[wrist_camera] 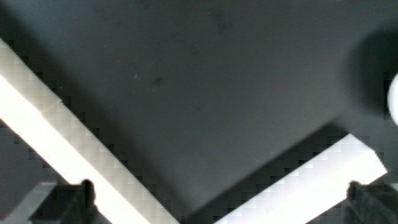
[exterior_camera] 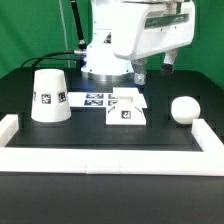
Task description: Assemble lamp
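Gripper [wrist_camera: 217, 205]: wide, empty, over bare table [wrist_camera: 196, 90].
Bulb [exterior_camera: 183, 108]: centre right; round, may roll if nudged.
Base [exterior_camera: 125, 113]: centre; raised, with an upright top part to pinch.

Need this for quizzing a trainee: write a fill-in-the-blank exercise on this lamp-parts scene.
1. The matte white truncated-cone shade stands at the exterior view's ____.
2. The white round-topped bulb lies to the exterior view's ____ of the raised white base.
3. The gripper has its jaws ____, with nothing between them.
Missing words: left; right; open.
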